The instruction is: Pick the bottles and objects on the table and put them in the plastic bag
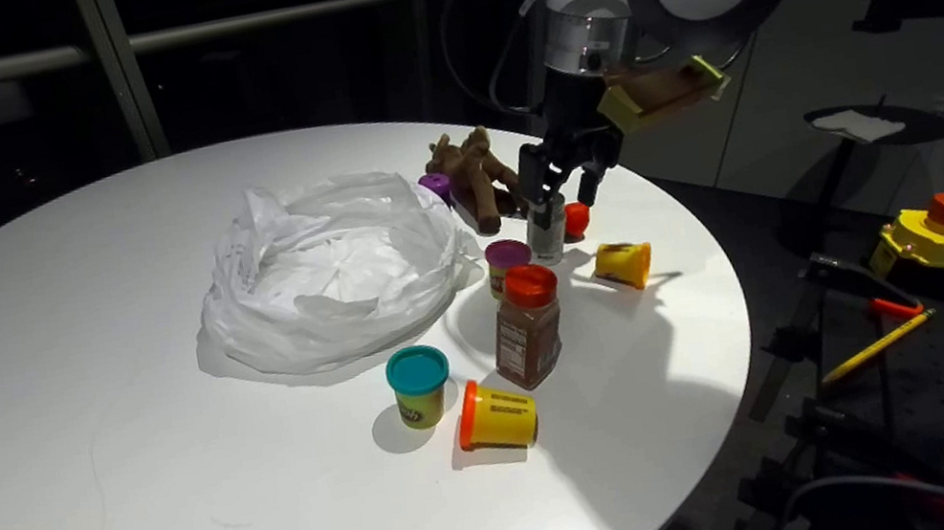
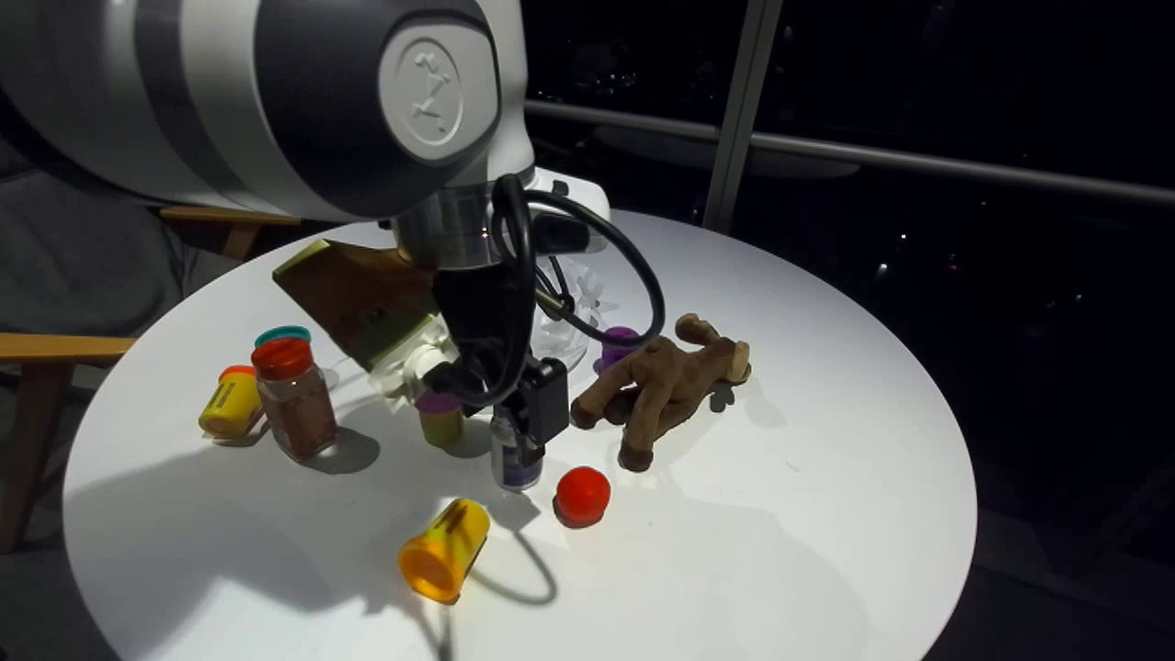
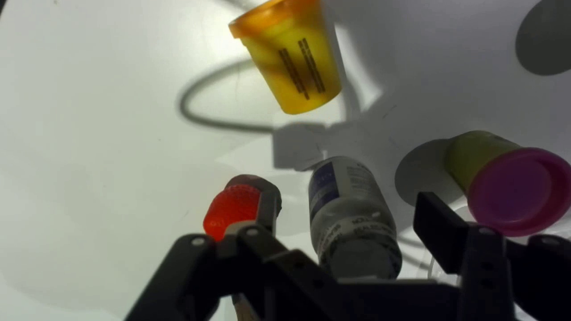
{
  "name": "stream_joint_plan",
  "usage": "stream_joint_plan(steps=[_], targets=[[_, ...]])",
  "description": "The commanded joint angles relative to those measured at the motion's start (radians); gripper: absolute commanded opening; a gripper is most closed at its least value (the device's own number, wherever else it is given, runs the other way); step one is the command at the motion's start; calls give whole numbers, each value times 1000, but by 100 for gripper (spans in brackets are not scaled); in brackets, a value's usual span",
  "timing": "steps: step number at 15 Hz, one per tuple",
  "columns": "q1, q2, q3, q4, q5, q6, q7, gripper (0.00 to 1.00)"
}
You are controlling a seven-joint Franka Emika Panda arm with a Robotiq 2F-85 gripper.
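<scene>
The grey bottle (image 3: 352,214) stands upright directly under the hand (image 3: 348,203), its upper part between the spread fingers (image 3: 439,232), its long axis pointing up into the grasp. The wrist view shows space on both sides, so nothing is pinched. The coming move probably turns on that straddle: the fingers closing squarely across the upright body. Just outside one finger sits a rounded red piece (image 3: 232,207); beyond the other, a purple-lidded tub (image 3: 519,189), and past it the plastic bag (image 1: 290,336) on the counter (image 1: 119,521).
</scene>
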Motion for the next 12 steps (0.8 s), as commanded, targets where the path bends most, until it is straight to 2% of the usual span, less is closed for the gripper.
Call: stream_joint_plan(steps=[1,4,5,8,10,12], targets=[[61,28,-45,41,33,3,4,46],[113,-17,-94,36,4,-53,39,22],[131,-32,-112,36,-10,-61,53,18],[200,-120,-145,51,-75,-105,144,18],[222,-174,-104,86,-103,-158,211,18],[225,-182,-37,147,-112,-202,264,18]])
